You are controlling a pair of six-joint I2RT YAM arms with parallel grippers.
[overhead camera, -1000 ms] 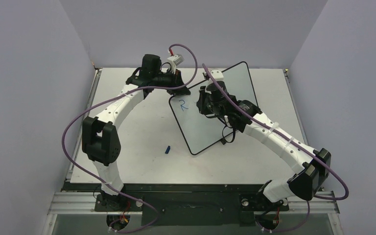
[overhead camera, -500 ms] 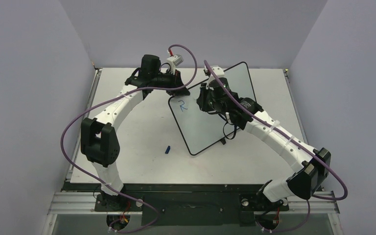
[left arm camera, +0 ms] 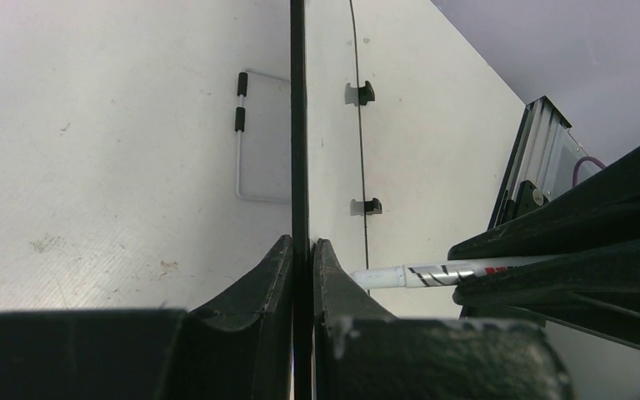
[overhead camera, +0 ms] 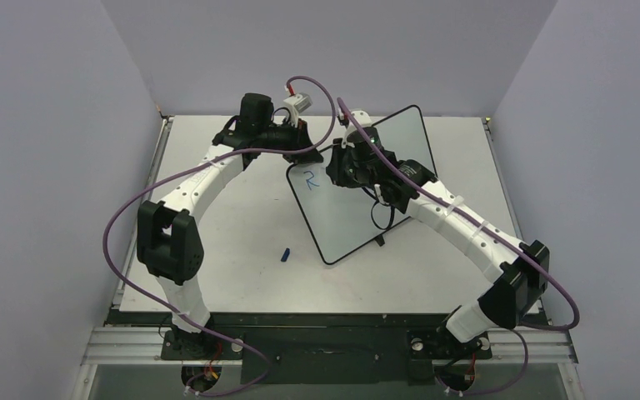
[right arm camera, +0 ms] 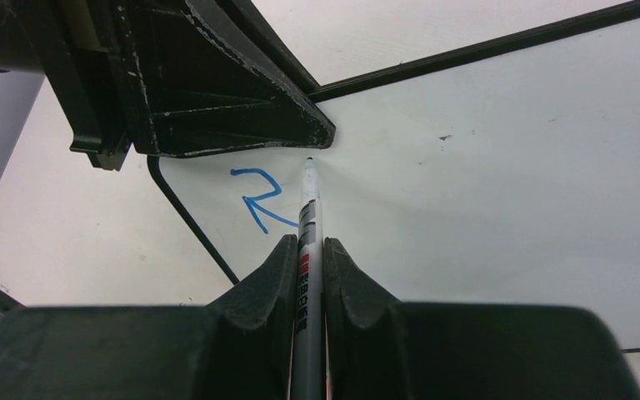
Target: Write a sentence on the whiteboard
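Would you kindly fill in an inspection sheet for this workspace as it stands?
Surface: white table, faint scuffs.
Job's things: whiteboard held tilted; one blue R written on it; marker with its tip close beside the R.
Clutter: small blue piece, perhaps a cap, on the table near the whiteboard's lower corner.
Pincers: left pincer shut on the whiteboard's edge; right pincer shut on the marker.
Cables: purple cables loop along both arms.
Surroundings: plain walls on three sides; metal rail at the near edge.

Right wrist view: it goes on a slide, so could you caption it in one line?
Right gripper shut on a marker, its tip at the whiteboard beside a single blue letter.
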